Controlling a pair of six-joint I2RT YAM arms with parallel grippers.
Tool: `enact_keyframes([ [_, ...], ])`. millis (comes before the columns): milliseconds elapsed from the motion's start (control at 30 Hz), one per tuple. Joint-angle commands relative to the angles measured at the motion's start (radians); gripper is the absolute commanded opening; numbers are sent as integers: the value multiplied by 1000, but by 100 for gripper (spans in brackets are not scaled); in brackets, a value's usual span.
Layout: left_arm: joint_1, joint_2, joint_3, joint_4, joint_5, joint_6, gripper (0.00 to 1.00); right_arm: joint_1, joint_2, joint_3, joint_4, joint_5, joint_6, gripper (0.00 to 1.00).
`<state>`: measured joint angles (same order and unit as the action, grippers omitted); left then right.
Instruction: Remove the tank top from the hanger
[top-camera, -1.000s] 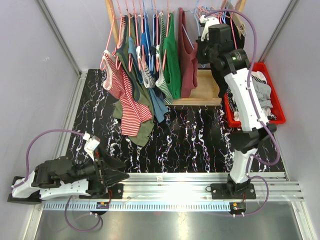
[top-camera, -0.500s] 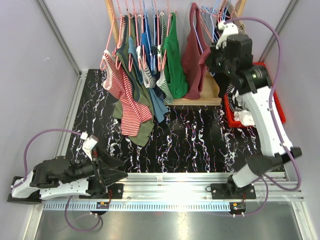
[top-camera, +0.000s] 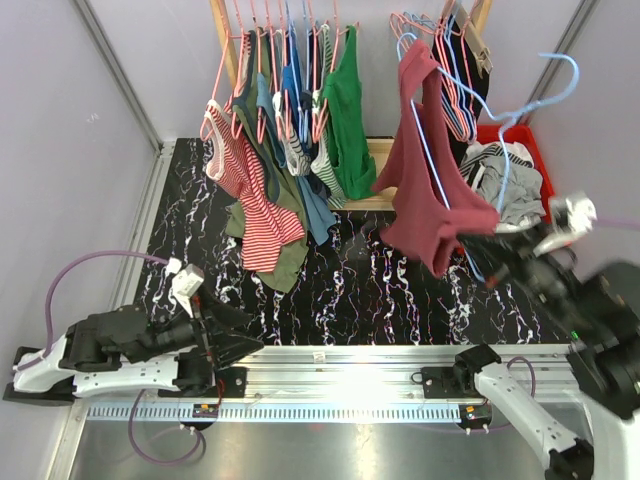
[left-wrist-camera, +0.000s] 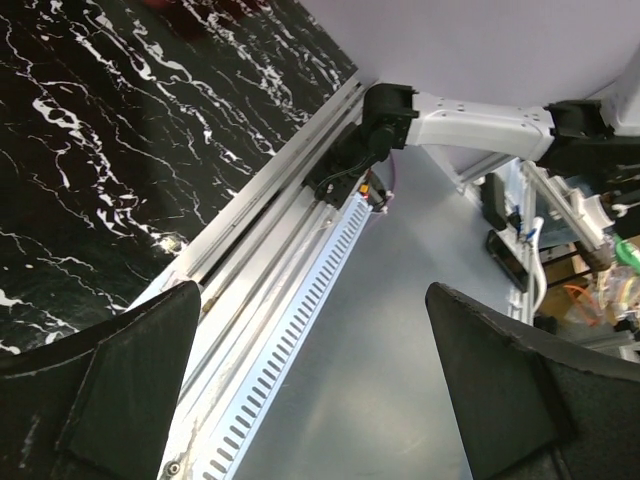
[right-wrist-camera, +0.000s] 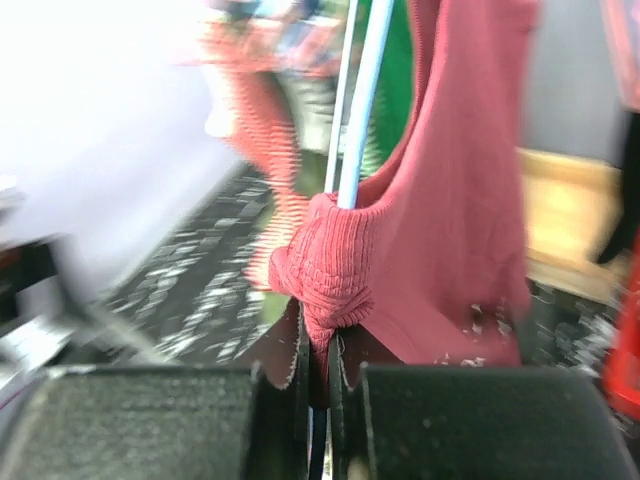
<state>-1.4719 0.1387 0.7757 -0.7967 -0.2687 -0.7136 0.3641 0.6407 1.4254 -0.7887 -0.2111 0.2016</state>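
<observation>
Your right tool (top-camera: 478, 262) is clamped tight, and the right wrist view shows it best: the two fingers (right-wrist-camera: 150, 420) are pressed almost together on a bunched fold of the maroon tank top (right-wrist-camera: 450, 200), with the pale blue wire of the hanger (right-wrist-camera: 355, 100) running down into the same pinch. From above, that tank top (top-camera: 425, 200) is up in the air over the right side of the black marbled table (top-camera: 380, 290). It is draped on the blue hanger (top-camera: 575, 70), whose hook stands free out towards the right wall. The garment hangs tilted, one shoulder nearest your tool. The right arm itself is blurred in the top view.

Behind it, the rack holds a green top (top-camera: 350, 120) and a red-striped one (top-camera: 250, 190). The red bin (top-camera: 530, 140) holding grey clothes sits just beside the tank top.

Your left tool (top-camera: 225, 335) is held up at the near left edge of the table, well apart from the tank top. Its fingers (left-wrist-camera: 100, 380) are spread wide with nothing between them.
</observation>
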Motion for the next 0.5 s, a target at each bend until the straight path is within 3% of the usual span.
enact_keyframes([
  [0,-5,62,42,63,-44,51,99,-1,-85,-45,17,-268,53,0],
  [167,-5,76,59,62,-69,74,99,-2,-36,-55,-174,-537,45,0],
  [300,-7,79,39,60,-49,63,99,-1,-10,-173,-265,-758,15,0],
  [467,-5,58,-19,83,-65,39,99,68,0,-261,-279,-760,61,0],
])
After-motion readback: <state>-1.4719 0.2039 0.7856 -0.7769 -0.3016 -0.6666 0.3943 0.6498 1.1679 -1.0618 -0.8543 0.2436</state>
